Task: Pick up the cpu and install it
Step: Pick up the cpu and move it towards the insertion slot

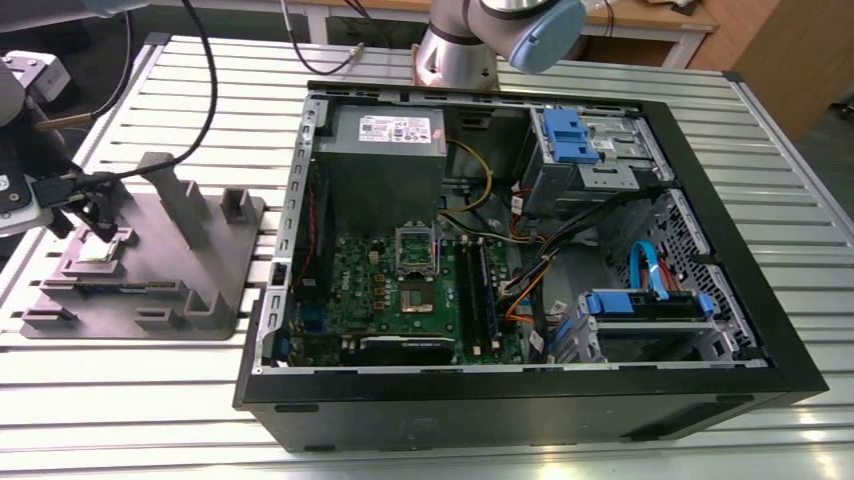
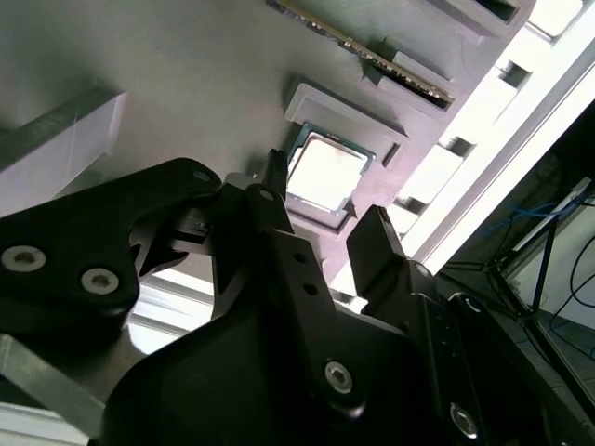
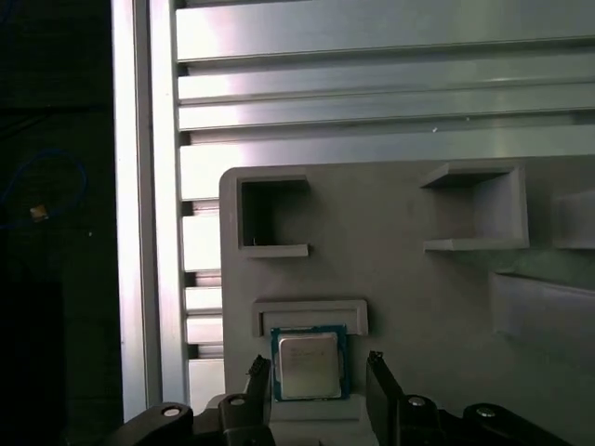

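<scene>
The hand (image 3: 321, 379) is spread, one black finger (image 3: 259, 383) on each side of the cpu (image 3: 307, 364), and the tips seem to stand just clear of its edges, though the angle makes that hard to judge. The cpu lies flat, silvery top up, in a shallow square recess of a grey moulded fixture (image 3: 390, 297) that has other open pockets and raised ribs.

The fixture rests on a table (image 1: 134, 400) of ribbed aluminium slats, near its edge on the exterior view's left. Beside it, towards the exterior view's right, an open black computer case (image 1: 534, 410) lies on its side. Inside the case is a green motherboard (image 1: 387, 290) with a dark square socket (image 1: 416, 297) whose metal frame (image 1: 416, 245) is tipped up. Loose cables and blue drive brackets (image 1: 581, 135) crowd the rest of the case.

Behind the case stands the arm's base (image 1: 461, 55), and beyond that a wooden desk (image 1: 667, 15).
</scene>
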`<state>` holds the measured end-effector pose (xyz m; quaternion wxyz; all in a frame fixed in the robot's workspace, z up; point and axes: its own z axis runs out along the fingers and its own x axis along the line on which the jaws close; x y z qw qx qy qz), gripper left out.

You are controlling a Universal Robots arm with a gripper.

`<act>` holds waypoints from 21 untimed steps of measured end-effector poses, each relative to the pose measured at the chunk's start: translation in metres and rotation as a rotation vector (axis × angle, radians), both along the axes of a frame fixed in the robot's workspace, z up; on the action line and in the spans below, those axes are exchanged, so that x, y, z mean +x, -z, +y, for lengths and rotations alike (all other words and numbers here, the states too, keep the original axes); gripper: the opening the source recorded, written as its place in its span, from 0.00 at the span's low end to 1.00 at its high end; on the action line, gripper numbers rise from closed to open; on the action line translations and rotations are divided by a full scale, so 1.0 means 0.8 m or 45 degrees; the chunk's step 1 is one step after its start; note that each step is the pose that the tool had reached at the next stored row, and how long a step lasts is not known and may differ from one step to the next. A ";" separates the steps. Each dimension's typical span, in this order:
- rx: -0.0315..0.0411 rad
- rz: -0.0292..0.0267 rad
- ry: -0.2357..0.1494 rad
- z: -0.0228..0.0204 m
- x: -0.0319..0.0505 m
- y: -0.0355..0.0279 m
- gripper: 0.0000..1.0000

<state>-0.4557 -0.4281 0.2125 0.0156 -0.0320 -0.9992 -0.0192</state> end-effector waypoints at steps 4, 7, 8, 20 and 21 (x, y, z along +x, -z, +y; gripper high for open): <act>-0.0001 0.0001 -0.002 0.0000 0.000 0.0092 0.53; 0.0001 -0.0001 -0.006 0.0000 0.000 0.0147 0.53; 0.0000 0.0000 -0.008 0.0000 0.000 0.0158 0.53; -0.0001 0.0001 -0.089 0.0000 0.000 0.0227 0.53; 0.0000 0.0000 -0.089 0.0000 0.000 0.0228 0.53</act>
